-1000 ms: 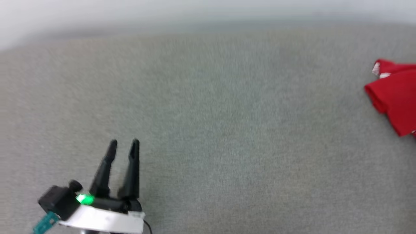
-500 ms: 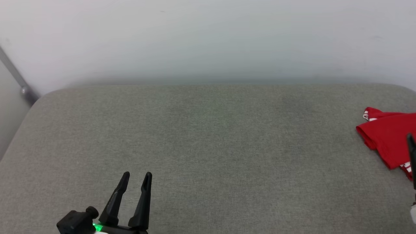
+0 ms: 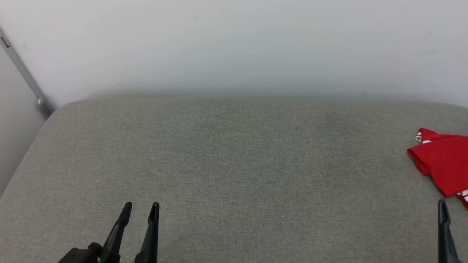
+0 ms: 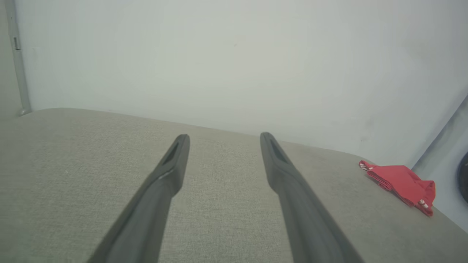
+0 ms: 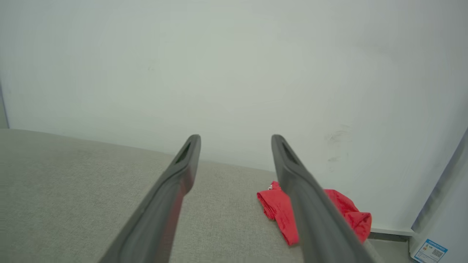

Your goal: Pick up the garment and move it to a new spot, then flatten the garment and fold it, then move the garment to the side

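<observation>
Left gripper [image 3: 142,205] and right gripper [image 5: 236,139] both wide open and empty, hovering over the cushion [image 3: 234,164]. Shirt [image 3: 442,164] lies bunched ahead of my right gripper, well off to the left gripper's right.

Left hand [image 3: 142,207]: two long matte black fingers [image 3: 151,233], broad at the base, tapering to rounded tips. Narrow sunken slot [image 4: 171,154] inside each tip. Black knobbed block [image 3: 82,254] at the base, with a speck of green light [image 3: 98,259]. Right hand [image 5: 236,140]: same dark, slotted fingers.
</observation>
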You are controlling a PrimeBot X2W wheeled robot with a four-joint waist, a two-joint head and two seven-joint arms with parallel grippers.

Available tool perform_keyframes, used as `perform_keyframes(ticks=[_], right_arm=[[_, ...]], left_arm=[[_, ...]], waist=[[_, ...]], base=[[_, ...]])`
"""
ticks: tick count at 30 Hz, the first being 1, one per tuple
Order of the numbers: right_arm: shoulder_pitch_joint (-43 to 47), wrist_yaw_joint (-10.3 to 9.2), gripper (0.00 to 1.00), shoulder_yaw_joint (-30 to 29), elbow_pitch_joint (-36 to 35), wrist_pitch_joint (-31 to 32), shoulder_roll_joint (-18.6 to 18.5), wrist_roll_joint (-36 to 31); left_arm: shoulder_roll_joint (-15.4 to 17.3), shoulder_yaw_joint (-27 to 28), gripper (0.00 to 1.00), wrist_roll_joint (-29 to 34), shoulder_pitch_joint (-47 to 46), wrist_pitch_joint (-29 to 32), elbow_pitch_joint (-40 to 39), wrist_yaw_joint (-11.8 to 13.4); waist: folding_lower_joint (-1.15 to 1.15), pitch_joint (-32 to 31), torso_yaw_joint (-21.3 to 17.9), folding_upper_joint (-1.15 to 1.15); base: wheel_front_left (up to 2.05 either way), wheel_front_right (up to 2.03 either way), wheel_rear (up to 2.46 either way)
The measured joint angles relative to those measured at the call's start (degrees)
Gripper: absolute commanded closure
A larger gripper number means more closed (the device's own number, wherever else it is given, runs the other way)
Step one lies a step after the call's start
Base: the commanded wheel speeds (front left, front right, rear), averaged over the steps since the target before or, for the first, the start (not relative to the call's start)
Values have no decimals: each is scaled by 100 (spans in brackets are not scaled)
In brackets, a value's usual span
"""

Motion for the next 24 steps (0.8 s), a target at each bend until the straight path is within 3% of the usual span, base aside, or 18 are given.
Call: perform_keyframes(ticks=[8,24], right_arm=[[280,-3,0,111,9,-1,272,-85],[430,-3,0,271,108,-1,349,-158]], left_arm=[[-97,245,0,342,158,0,-14,0],[-231,417,0,441,238,0,44,-1]], waist=[[1,-34,3,0],[2,-31,-46,0]], base=[[0,0,0],[0,0,0]])
